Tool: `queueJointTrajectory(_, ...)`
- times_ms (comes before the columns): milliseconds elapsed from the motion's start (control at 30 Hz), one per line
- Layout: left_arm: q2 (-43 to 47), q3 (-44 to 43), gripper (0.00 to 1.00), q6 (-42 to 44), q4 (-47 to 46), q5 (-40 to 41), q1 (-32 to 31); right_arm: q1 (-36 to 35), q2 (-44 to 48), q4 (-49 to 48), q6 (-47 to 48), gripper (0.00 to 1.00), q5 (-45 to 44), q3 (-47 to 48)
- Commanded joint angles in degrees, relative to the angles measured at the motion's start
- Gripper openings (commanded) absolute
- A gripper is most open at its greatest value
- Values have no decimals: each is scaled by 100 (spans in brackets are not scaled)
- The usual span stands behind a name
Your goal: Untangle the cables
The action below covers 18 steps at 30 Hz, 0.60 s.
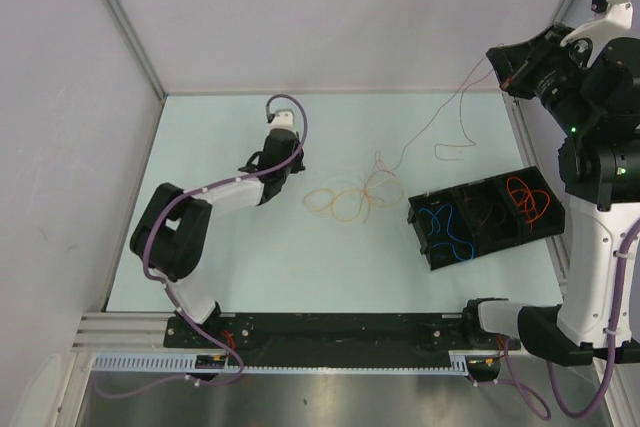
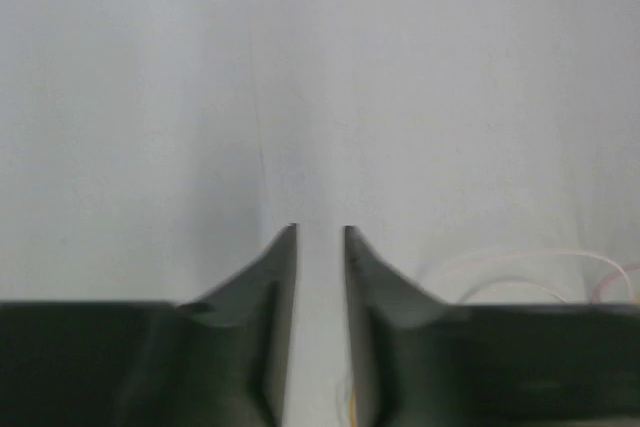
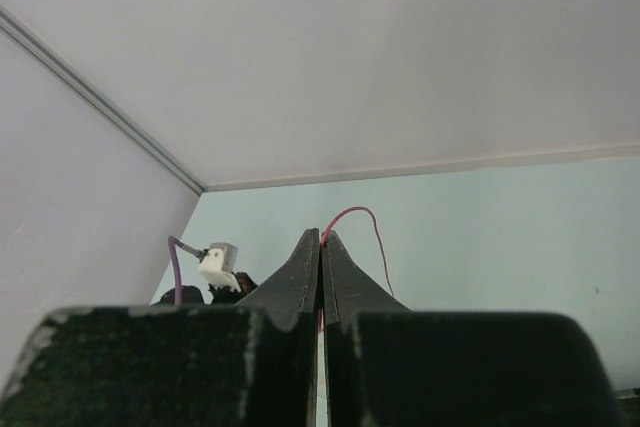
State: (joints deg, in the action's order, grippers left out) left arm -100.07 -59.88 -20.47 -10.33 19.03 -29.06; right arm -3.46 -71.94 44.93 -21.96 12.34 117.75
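Note:
A tangle of thin orange and pale cables [image 1: 345,202] lies in the middle of the pale green table. A thin reddish cable [image 1: 452,107] runs from the tangle up to my right gripper [image 1: 497,59], which is raised high at the far right. In the right wrist view that gripper [image 3: 320,237] is shut on the red cable [image 3: 355,212], which arcs out of the tips. My left gripper [image 1: 260,161] is low over the table, left of the tangle. In its wrist view the left gripper [image 2: 320,232] is narrowly open; pale cable loops [image 2: 520,265] show at right.
A black tray [image 1: 415,215] with three compartments sits right of the tangle. It holds a blue cable [image 1: 445,227], a dark cable [image 1: 490,215] and an orange-red cable [image 1: 527,199]. Walls enclose the table at the left, back and right.

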Motion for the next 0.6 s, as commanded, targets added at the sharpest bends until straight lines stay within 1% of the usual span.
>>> queueJointTrajectory(0,532,581,56,526,-932,-1431,-108,65,110,-265,-133,0,304,-94)
queueJointTrajectory(67,533,696,84,806,-1050,-1594,-353,83,110,-318,-160,0,331,-130)
queueJointTrajectory(100,498,697,87,912,-1094,-1804,-442,74,110,-318,-169,0,339,-156)
queueJointTrajectory(133,419,714,88,1070,-1146,-1858,-591,91,102,-327,-177,0,357,-156)
queueJointTrajectory(200,357,776,89,1159,-1400,-2191,-723,100,102,-318,-169,0,357,-174)
queueJointTrajectory(233,322,793,89,1159,-1463,-2210,-828,100,101,-309,-177,0,366,-174)
queueJointTrajectory(367,68,706,90,1177,-1779,-2552,-996,109,101,-327,-186,0,410,-191)
queueJointTrajectory(567,-434,117,87,1309,-1631,-2676,-1207,135,84,-335,-151,0,445,-244)
